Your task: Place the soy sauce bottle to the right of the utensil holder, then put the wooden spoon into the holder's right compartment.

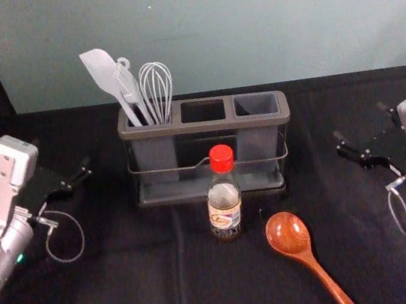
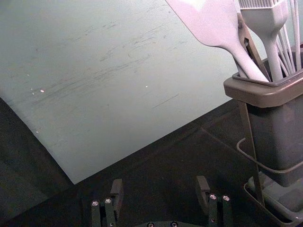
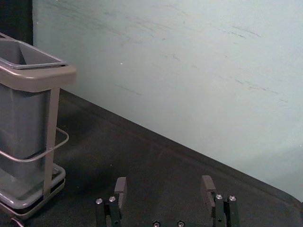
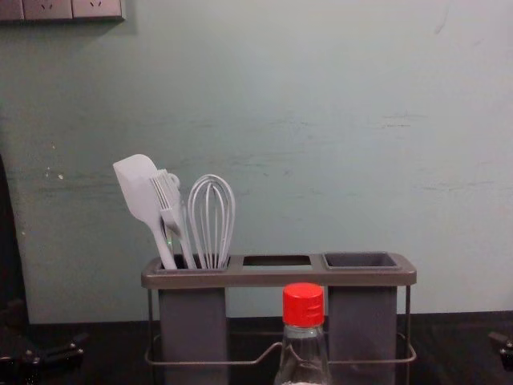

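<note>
One surface (image 1: pixel 133 298). One holder (image 1: pixel 177 129), with three openings (image 1: pixel 202 110) and two cups (image 1: pixel 257 144). One bottle (image 1: pixel 224 202) with one cap (image 1: pixel 221 158). One spoon (image 1: pixel 288 233). At least four utensils at the holder's left: one spatula (image 1: pixel 103 71), one brush (image 4: pixel 170 210), one whisk (image 1: pixel 156 87), one partly hidden piece (image 2: pixel 249 41). Two grippers, one left (image 1: pixel 62 155), one right (image 1: pixel 359 121), two fingers each. Three socket panels (image 4: pixel 48 9), upper left of the chest view.
</note>
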`<state>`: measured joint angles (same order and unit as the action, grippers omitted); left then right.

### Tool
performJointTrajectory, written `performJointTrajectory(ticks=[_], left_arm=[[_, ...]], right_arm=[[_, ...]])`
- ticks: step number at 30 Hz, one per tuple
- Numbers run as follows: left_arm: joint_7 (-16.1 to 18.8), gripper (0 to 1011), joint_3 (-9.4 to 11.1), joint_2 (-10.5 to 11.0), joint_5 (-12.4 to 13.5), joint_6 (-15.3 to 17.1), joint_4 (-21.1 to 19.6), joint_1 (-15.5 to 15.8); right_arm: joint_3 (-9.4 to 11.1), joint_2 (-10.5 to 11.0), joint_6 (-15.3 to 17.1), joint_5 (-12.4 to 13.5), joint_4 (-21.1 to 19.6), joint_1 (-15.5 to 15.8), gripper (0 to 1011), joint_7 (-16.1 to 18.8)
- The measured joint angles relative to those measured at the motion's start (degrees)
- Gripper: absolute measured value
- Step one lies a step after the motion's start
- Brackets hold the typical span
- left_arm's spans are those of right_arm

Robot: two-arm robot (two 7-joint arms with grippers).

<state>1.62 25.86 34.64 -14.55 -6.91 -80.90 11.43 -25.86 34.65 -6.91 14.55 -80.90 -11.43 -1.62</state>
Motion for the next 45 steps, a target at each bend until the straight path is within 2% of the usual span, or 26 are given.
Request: performJointTrajectory(ticks=[34, 41, 45], left_arm=[[0.00, 1005, 0.00, 0.00, 0.00, 0.00, 0.00, 0.00], [0.00, 1005, 0.00, 0.00, 0.00, 0.00, 0.00, 0.00], [0.00, 1005, 0.00, 0.00, 0.00, 0.00, 0.00, 0.00]], right_arm=[[0.09, 0.01, -0.04, 0.02, -0.07, 0.06, 1002, 0.05], [2.56, 2.15, -3.38, -0.13, -4.58, 3.34, 1002, 1.22], [4.62, 3.86, -5.00, 1.68, -7.97, 6.39, 1002, 2.77]])
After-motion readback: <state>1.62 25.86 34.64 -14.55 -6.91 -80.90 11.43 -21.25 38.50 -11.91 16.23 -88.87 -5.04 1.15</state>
